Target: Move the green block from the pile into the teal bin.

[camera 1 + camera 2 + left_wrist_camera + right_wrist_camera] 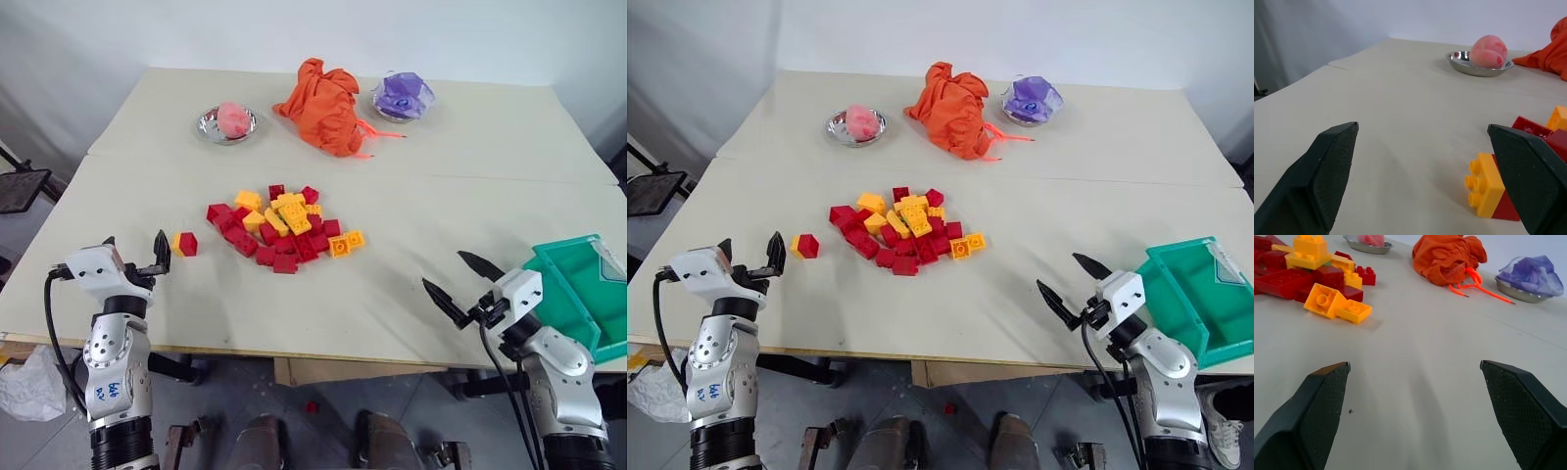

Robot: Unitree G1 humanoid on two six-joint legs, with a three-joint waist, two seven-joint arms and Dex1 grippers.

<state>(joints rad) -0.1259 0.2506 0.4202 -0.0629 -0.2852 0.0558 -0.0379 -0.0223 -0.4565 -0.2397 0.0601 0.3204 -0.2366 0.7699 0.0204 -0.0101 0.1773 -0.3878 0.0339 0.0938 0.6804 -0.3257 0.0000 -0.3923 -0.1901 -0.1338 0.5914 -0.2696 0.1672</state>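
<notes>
Jaws wide on both sides: our L gripper [135,253] and R gripper [442,268] each have their two black fingers spread far apart, w/ nothing between them but bare table [441,196].

Green block: we can't pick it out. The pile [284,227] shows red & yellow bricks from our views; whether the green one sits under them we can't tell.

The pile lies mid-table, a loose cluster, bricks touching or overlapping, a few yellow ones stacked on top at centre. Two flat-lying yellow bricks sit at the pile's R edge.

Left of the pile, a short gap away, a stray pair [184,244] stands apart: one yellow brick & one red, touching each other. Our L gripper is just past that pair, further left of the pile & nearer the table's front edge; its R finger is close to the pair, not touching.

Right of the pile & nearer the front edge, well apart from it, is our R gripper, pointing roughly back toward the pile.

Teal bin [588,284] sits further right of the pile, beyond the R gripper, at the table's front R corner.

Behind the pile, at the far side: a steel dish w/ a pink lump [226,122] to the back-left, a bunched orange cloth [323,106] straight behind, and a dish w/ a purple wad [402,96] to the back-right.
</notes>
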